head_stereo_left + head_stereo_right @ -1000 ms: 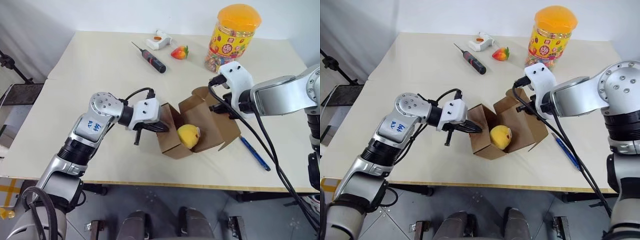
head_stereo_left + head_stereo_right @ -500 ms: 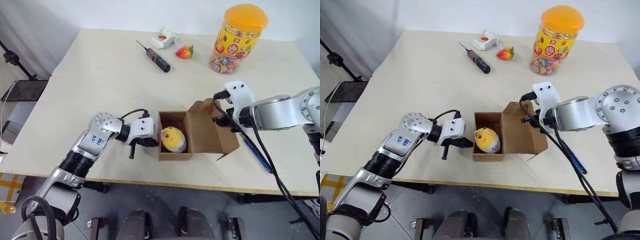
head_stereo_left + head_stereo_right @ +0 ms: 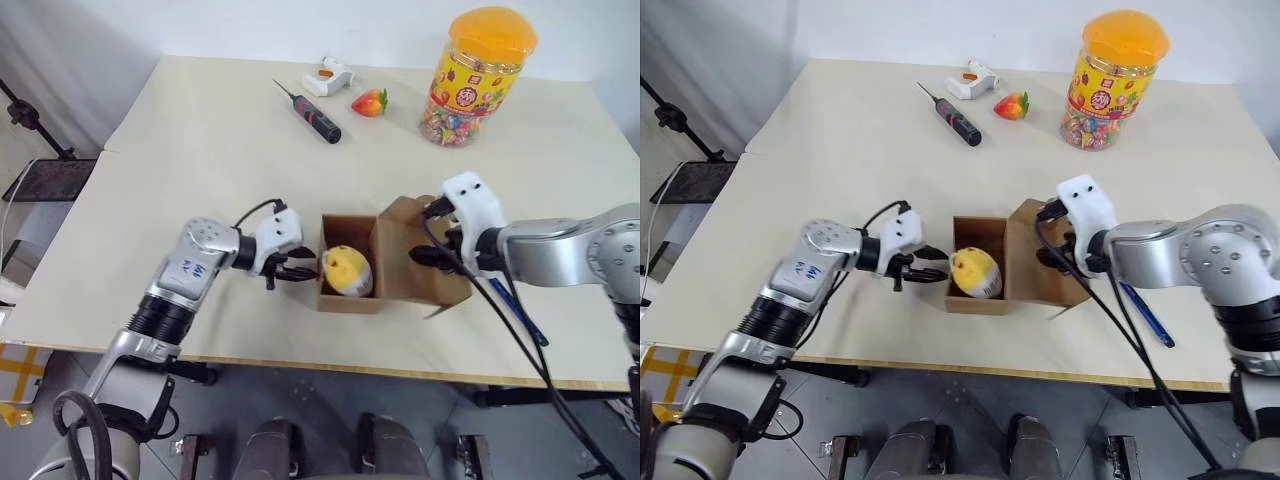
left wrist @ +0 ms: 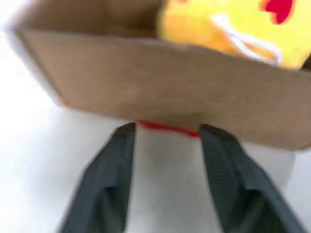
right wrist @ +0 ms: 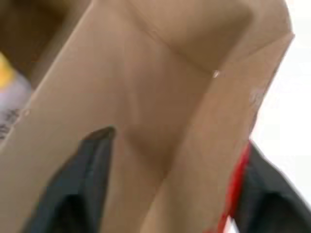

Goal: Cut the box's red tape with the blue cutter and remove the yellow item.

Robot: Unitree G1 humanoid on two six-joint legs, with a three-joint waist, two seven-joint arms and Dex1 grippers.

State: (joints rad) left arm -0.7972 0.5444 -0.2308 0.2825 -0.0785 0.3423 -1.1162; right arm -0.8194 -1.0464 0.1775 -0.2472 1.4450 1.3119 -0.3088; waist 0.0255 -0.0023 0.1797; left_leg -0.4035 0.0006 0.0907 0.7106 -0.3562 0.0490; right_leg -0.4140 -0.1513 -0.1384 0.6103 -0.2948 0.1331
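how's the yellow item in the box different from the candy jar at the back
The yellow item is a small egg shape, yellow and white; the candy jar is tall, clear-walled and full of coloured sweets under an orange-yellow lid. The yellow item lies inside the open box near the table's front edge; the candy jar stands upright on the bare table at the back. Both carry printed markings.

The egg [image 3: 347, 271] sits almost fully in view inside the open box [image 3: 350, 299] — its print is too small to read. The cutter [image 3: 518, 312] is partly covered by cable.
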